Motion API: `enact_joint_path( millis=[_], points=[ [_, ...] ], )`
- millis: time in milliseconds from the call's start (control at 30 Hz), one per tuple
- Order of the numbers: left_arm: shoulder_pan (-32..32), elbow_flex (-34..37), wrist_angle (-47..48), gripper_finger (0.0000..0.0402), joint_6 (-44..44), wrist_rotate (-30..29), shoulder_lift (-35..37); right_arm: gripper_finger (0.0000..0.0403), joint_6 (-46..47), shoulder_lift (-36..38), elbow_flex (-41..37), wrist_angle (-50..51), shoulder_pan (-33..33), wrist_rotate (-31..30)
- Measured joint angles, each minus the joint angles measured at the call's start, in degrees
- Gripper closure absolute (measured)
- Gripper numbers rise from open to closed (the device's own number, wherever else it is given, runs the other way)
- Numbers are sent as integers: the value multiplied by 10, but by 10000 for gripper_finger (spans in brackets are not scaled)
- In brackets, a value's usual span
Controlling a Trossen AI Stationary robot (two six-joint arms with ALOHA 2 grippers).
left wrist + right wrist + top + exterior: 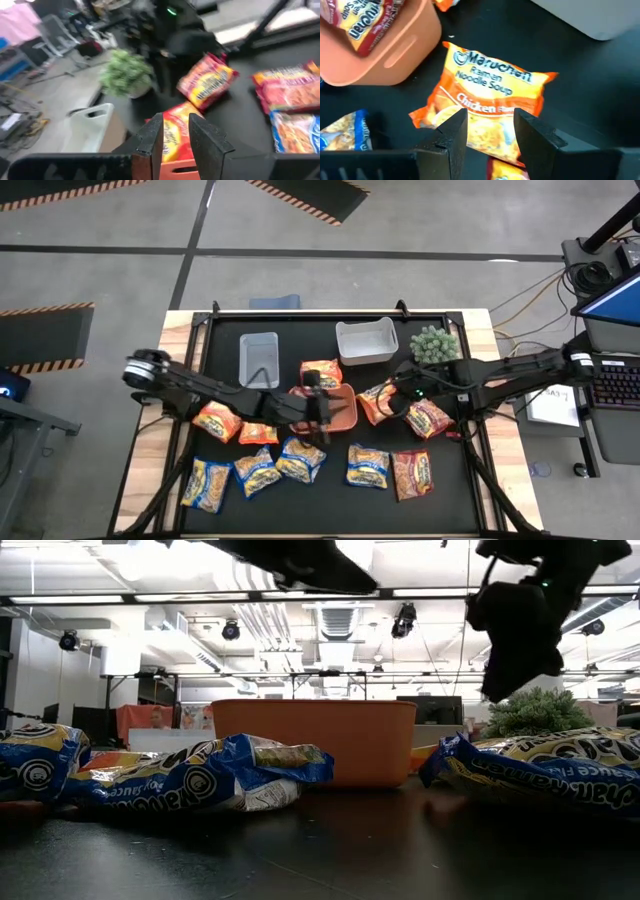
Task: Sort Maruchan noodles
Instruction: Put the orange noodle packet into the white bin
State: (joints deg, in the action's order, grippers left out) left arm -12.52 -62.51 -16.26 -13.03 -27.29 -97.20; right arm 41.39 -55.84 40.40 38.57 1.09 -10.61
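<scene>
Directly beneath the right gripper (490,127), whose fingers are standing narrowly parted and empty, an orange chicken packet (485,97) is lying beside the orange bin (385,50) (a pick-up is judged pending). Left gripper (176,137), narrowly open, is hovering over that bin.

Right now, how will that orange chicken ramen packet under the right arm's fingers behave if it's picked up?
The orange chicken ramen packet probably feels light, being small and flat. Its glossy wrapper looks slippery, so the right gripper might slide. Crinkled ends suggest floppy edges around a stiffer noodle block, likely breakable if squeezed.
</scene>
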Motion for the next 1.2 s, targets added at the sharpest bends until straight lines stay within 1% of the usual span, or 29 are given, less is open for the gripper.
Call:
enact_joint_path(
  millis=[167, 267, 333, 467, 567, 767, 867, 933, 1000, 1067, 1200],
  points=[
    [16, -86, 54, 327, 2, 41, -83, 256, -21, 35, -20, -1, -4, -24],
    [25, -127, 77, 327, 9, 44, -126, 264, -30, 50, -24, 1, -4, -44],
    [30, -146, 78, 327, 16, 48, -152, 271, -36, 59, -24, 1, -4, -45],
    [38, -181, 77, 327, 23, 72, -196, 288, -50, 73, -25, -3, -4, -48],
    [43, -202, 79, 327, 30, 74, -224, 303, -55, 80, -25, -2, -4, -58],
    [45, -230, 77, 327, 35, 74, -252, 332, -54, 83, -33, 0, -4, -60],
    [45, -231, 79, 327, 35, 73, -258, 338, -52, 82, -41, -3, -4, -60],
    [47, -231, 79, 327, 40, 74, -260, 335, -37, 82, -45, -3, -4, -60],
    [49, -231, 76, 327, 52, 74, -263, 323, -18, 82, -48, -3, -4, -57],
    [51, -231, 77, 327, 59, 73, -269, 306, -11, 82, -49, -3, -4, -47],
    [51, -231, 75, 327, 61, 74, -279, 259, 9, 82, -55, -4, -4, -25]
  ],
)
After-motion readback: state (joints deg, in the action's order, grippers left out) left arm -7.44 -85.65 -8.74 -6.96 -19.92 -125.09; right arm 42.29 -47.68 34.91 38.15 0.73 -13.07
